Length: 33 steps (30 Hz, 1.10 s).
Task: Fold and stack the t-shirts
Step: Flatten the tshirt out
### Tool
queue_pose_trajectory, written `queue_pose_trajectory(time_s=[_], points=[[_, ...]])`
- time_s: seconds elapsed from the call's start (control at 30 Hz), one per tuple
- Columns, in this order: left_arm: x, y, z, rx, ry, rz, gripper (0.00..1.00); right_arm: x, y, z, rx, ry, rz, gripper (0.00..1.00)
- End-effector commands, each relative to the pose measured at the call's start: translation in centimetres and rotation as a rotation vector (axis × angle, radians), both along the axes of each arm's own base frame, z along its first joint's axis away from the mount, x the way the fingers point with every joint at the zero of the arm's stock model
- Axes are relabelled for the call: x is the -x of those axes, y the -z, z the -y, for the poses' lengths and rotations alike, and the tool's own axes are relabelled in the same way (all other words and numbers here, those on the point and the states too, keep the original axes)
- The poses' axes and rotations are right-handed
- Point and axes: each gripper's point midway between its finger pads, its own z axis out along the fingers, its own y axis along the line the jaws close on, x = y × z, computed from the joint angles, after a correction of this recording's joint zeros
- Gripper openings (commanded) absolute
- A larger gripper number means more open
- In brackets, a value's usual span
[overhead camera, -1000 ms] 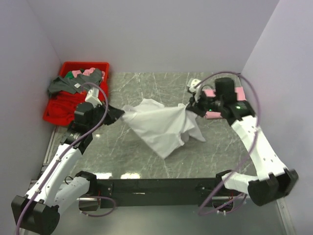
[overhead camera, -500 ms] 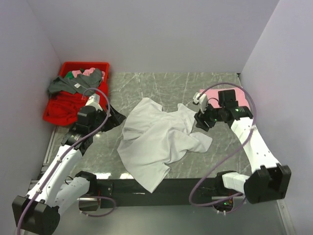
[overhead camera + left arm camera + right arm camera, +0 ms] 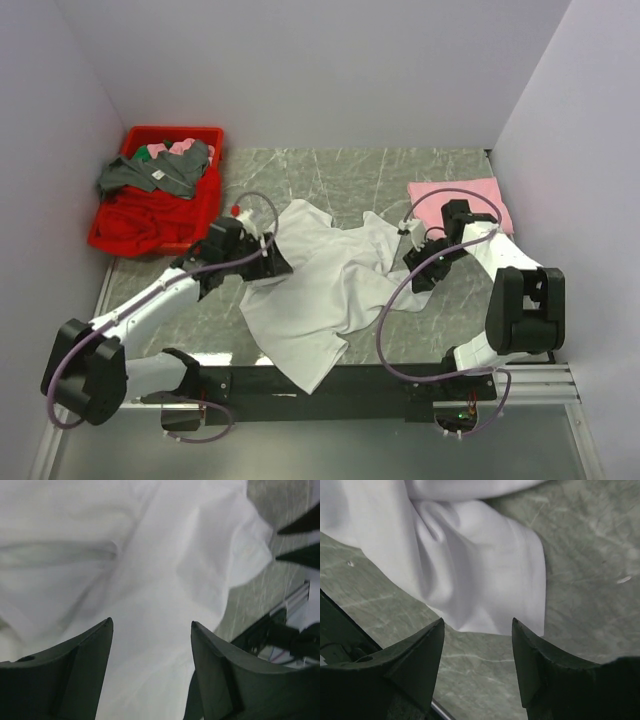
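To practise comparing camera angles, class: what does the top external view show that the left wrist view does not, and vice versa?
Only the top external view: the red bin of clothes at far left, the pink t-shirt lying flat at far right, and the right gripper by the white cloth's right edge. Only the left wrist view: the left gripper up close, its fingers spread apart with nothing between them. Both: the white t-shirt, spread out and rumpled, and the marbled table.
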Motion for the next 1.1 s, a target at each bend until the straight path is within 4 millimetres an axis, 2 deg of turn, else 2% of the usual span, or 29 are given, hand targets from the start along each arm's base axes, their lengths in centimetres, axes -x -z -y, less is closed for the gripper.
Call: queue_pose_trajectory(time_s=[0.0,0.03,0.1,0.13,0.23,0.27,0.33,0.37,0.4,0.43,0.47,0.5,0.53,0.57,0.63,0.67,0.7,0.73,0.77,0.87,0.93,0.97,1.03,1.07], points=[[3.7,0.6,2.3,0.028,0.067,-0.027,0.69,0.6,1.4,1.6,0.076,-0.001,-0.018,0.63],[5.7,1.7,3.1,0.017,0.096,-0.069,0.69,-0.1,1.7,1.9,0.095,0.012,0.001,0.63],[7.3,2.7,3.8,0.01,0.103,-0.085,0.69,-0.6,2.6,2.8,0.147,0.053,-0.005,0.63],[9.0,3.4,4.8,0.015,0.135,-0.108,0.69,-1.3,2.8,3.0,0.159,0.075,0.011,0.62],[11.3,4.5,6.8,-0.017,0.179,-0.113,0.7,-1.9,3.5,3.5,0.188,0.109,0.011,0.62],[11.5,5.1,7.3,-0.038,0.188,-0.12,0.7,-2.0,3.7,3.7,0.201,0.115,0.009,0.61],[12.3,5.0,9.0,-0.083,0.229,-0.079,0.7,-2.2,4.1,4.1,0.222,0.123,0.013,0.61],[12.9,6.6,9.1,-0.157,0.245,-0.104,0.71,-2.2,4.3,4.1,0.224,0.122,0.005,0.61],[13.2,7.1,9.4,-0.197,0.26,-0.102,0.71,-2.1,4.5,4.2,0.227,0.119,0.0,0.59],[13.5,6.6,10.7,-0.225,0.285,-0.065,0.71,-2.0,4.6,4.2,0.228,0.116,-0.005,0.58],[13.8,8.5,10.6,-0.305,0.286,-0.084,0.71,-1.8,4.8,4.2,0.227,0.111,-0.013,0.56],[14.2,9.4,10.1,-0.374,0.292,-0.093,0.71,-1.7,4.8,4.1,0.224,0.107,-0.021,0.54],[14.8,9.2,11.1,-0.403,0.321,-0.077,0.71,-1.3,4.9,3.9,0.215,0.097,-0.038,0.48],[14.5,10.7,10.5,-0.49,0.299,-0.066,0.71,-1.1,4.9,3.7,0.205,0.09,-0.048,0.44],[15.1,11.3,10.6,-0.553,0.307,-0.062,0.7,-0.5,4.8,3.5,0.192,0.074,-0.071,0.26],[15.2,12.0,10.4,-0.586,0.307,-0.063,0.65,-0.3,4.6,3.2,0.175,0.068,-0.073,0.18],[15.5,12.1,10.4,-0.6,0.315,-0.065,0.6,0.1,4.4,3.1,0.171,0.062,-0.088,0.05],[16.0,12.4,10.3,-0.613,0.327,-0.065,0.54,0.2,3.9,3.2,0.173,0.055,-0.072,0.0],[16.4,12.7,10.1,-0.626,0.336,-0.074,0.37,0.6,3.8,3.5,0.187,0.053,-0.072,0.0],[18.3,13.2,8.7,-0.649,0.368,-0.112,0.14,1.6,2.6,5.1,0.23,0.067,-0.045,0.0],[20.3,13.8,7.0,-0.661,0.395,-0.157,0.07,2.5,1.8,6.2,0.251,0.077,-0.036,0.0],[21.0,13.1,6.8,-0.632,0.41,-0.163,0.04,3.2,1.9,6.8,0.266,0.083,-0.046,0.0],[23.2,13.1,5.4,-0.621,0.438,-0.216,0.03,4.4,1.7,9.1,0.325,0.119,-0.049,0.0],[23.9,12.1,5.0,-0.597,0.45,-0.223,0.02,5.5,2.1,9.6,0.341,0.12,-0.071,0.0]])
